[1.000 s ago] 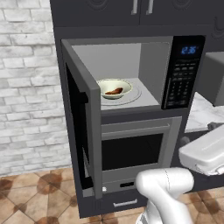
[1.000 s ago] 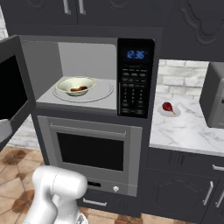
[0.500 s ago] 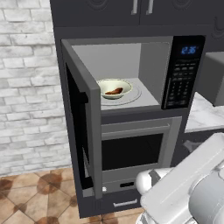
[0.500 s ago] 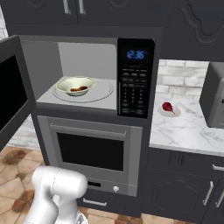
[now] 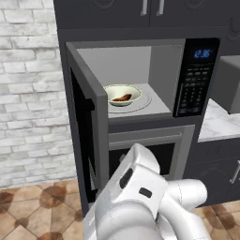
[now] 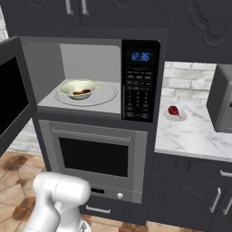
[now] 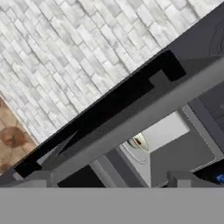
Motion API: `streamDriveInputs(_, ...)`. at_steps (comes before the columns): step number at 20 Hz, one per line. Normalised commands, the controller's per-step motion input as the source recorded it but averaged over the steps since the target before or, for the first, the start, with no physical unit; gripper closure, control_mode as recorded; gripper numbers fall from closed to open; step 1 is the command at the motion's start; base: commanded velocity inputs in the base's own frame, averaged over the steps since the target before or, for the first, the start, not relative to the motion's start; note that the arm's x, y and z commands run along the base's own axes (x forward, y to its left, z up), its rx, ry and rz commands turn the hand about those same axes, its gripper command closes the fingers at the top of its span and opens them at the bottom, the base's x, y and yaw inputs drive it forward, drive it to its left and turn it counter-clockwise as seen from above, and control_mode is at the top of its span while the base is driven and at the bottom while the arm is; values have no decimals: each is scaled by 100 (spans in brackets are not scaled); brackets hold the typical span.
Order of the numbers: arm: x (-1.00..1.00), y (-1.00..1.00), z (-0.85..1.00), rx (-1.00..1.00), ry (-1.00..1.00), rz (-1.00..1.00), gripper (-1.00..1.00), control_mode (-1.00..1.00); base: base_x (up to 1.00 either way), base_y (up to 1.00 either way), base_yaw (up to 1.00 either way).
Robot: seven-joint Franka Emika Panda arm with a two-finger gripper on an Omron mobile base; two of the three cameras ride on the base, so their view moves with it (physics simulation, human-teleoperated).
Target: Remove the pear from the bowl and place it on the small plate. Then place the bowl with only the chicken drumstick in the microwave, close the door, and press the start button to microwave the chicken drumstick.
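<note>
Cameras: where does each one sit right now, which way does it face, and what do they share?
Left base view: behind-left, facing the open microwave door; white arm low.
Right base view: behind-right, facing microwave, counter, pear on small plate; arm at lower left.
Hand view: rolled, looking past the door edge.
Shared: bowl with chicken drumstick inside the microwave.

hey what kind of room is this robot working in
A kitchen, rendered rather than real. A built-in microwave with its door open sits above an oven, with dark cabinets and a marble counter beside them.
</note>
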Motion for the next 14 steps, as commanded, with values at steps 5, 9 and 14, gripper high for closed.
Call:
streamDriveInputs(5, 87, 65, -57, -27, 0, 6, -100, -100, 0, 0, 0)
streamDriveInputs(9, 92, 62, -54, -27, 0, 3, -100, -100, 0, 0, 0)
streamDriveInputs(14, 89, 39, -32, -21, 0, 0, -100, -100, 0, 0, 0)
